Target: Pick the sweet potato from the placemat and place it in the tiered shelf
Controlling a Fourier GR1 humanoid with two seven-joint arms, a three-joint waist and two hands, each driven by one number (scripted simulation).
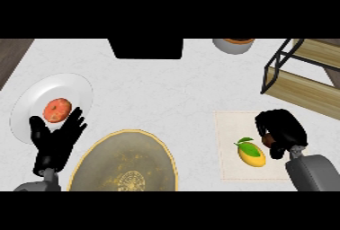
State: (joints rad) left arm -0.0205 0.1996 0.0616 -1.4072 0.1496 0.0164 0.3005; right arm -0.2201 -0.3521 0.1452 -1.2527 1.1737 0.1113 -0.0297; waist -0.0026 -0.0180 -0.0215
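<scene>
Two hands in view, rising from the lower edge. Left hand [56,137] at lower left, fingers straight and upright, holding nothing, resting. Just right of it, nearest the edge: large round golden tray [123,161]. Directly beyond the fingertips: white plate [63,92] carrying a red-orange fruit [58,110], fingertips overlapping the plate's near rim.

Right hand [280,130] at lower right, curled over the right part of the pale placemat [232,143], fingers closed around a brownish item, only a sliver showing under the palm: sweet potato [267,140], mostly hidden. Whether lifted or touching the mat: cannot tell. Just left of and slightly nearer than this hand: yellow lemon with green leaf [251,152], lying on the placemat, close to the wrist but apart.

Beyond the right hand, up and to the right: tiered shelf [312,83], black frame with wooden boards, well apart from the hand. Farther, up and left of the right hand: black rectangular block [146,48] and a small bowl [234,45], cut by the far edge. White marble counter [179,94] under all.
</scene>
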